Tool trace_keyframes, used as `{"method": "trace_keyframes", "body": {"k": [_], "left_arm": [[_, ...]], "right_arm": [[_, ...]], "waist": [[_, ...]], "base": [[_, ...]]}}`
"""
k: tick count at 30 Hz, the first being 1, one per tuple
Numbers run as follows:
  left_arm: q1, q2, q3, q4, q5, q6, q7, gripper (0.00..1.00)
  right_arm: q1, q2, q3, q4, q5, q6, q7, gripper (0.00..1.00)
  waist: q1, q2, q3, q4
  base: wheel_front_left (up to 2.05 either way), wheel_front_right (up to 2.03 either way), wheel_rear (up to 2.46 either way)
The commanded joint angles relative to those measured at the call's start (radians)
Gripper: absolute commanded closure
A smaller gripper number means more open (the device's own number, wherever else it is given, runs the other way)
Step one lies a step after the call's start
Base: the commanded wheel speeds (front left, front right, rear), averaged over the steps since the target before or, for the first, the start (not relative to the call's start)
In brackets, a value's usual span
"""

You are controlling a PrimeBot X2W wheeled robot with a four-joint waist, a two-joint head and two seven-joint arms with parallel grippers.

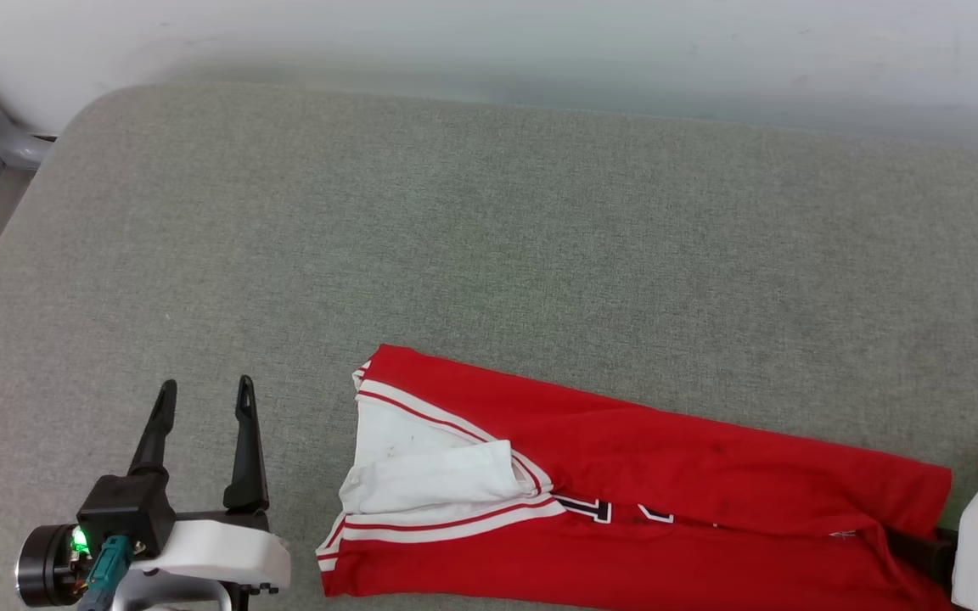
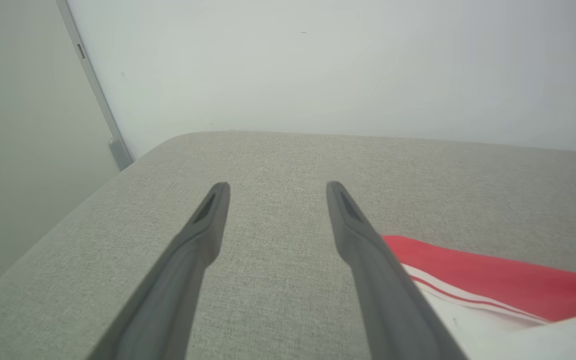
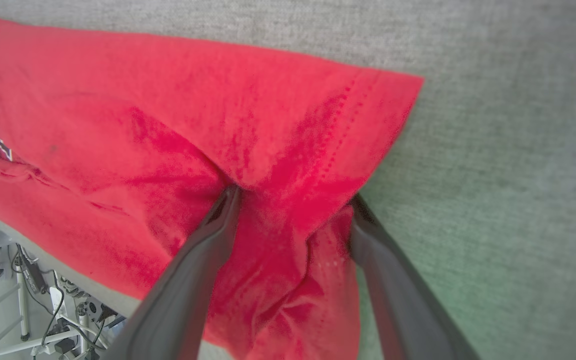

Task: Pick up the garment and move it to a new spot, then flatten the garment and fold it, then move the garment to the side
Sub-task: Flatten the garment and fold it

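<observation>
The garment (image 1: 667,484) lies folded in a long red band by the table's (image 1: 489,212) near edge, with a white sleeve and striped trim on top. The left hand (image 1: 205,389) is spread wide beside it. The right hand (image 3: 293,197) is wide too, with the hem bunched between its fingers.

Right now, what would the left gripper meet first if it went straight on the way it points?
Probably the white wall behind the grey cushion: the left gripper points across bare cushion, the red jersey off to its right. Height is hard to judge, so it might touch the cushion first.
</observation>
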Motion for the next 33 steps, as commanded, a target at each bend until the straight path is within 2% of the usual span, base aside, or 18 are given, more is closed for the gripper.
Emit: {"method": "trace_keyframes", "body": {"k": [1, 5, 6, 7, 8, 20, 33], "left_arm": [[0.013, -0.022, 0.024, 0.001, 0.028, -0.011, -0.007, 0.00], [0.029, -0.073, 0.068, 0.006, 0.095, -0.044, -0.007, 0.00], [0.033, -0.085, 0.077, 0.007, 0.109, -0.051, -0.007, 0.00], [0.039, -0.097, 0.088, 0.011, 0.122, -0.060, -0.007, 0.00], [0.043, -0.108, 0.096, 0.014, 0.134, -0.067, -0.007, 0.00], [0.083, -0.204, 0.205, 0.029, 0.251, -0.157, -0.007, 0.00], [0.103, -0.261, 0.250, 0.021, 0.337, -0.205, -0.007, 0.00]], "right_arm": [[0.009, 0.070, 0.064, 0.019, 0.023, 0.008, -0.001, 0.00], [0.000, 0.070, 0.103, 0.032, 0.043, 0.009, -0.029, 0.00], [-0.003, 0.069, 0.118, 0.032, 0.049, 0.009, -0.031, 0.12], [-0.004, 0.066, 0.127, 0.028, 0.052, 0.009, -0.047, 0.68], [-0.006, 0.062, 0.133, 0.028, 0.056, 0.009, -0.062, 1.00], [-0.033, -0.062, 0.157, -0.019, 0.112, 0.003, -0.197, 1.00], [-0.018, -0.191, 0.072, 0.058, 0.137, 0.003, -0.257, 1.00]], "waist": [[0.0001, 0.0000, 0.000, 0.001], [0.0001, 0.0000, -0.002, 0.001], [0.0001, 0.0000, -0.003, 0.001], [0.0001, 0.0000, -0.004, 0.000], [0.0001, 0.0000, -0.005, -0.001], [0.0001, 0.0000, -0.042, -0.027], [0.0001, 0.0000, -0.061, -0.045]], "base": [[0.00, 0.00, 0.00], [0.00, 0.00, 0.00], [0.00, 0.00, 0.00], [0.00, 0.00, 0.00], [0.00, 0.00, 0.00], [0.00, 0.00, 0.00], [0.00, 0.00, 0.00]]}}
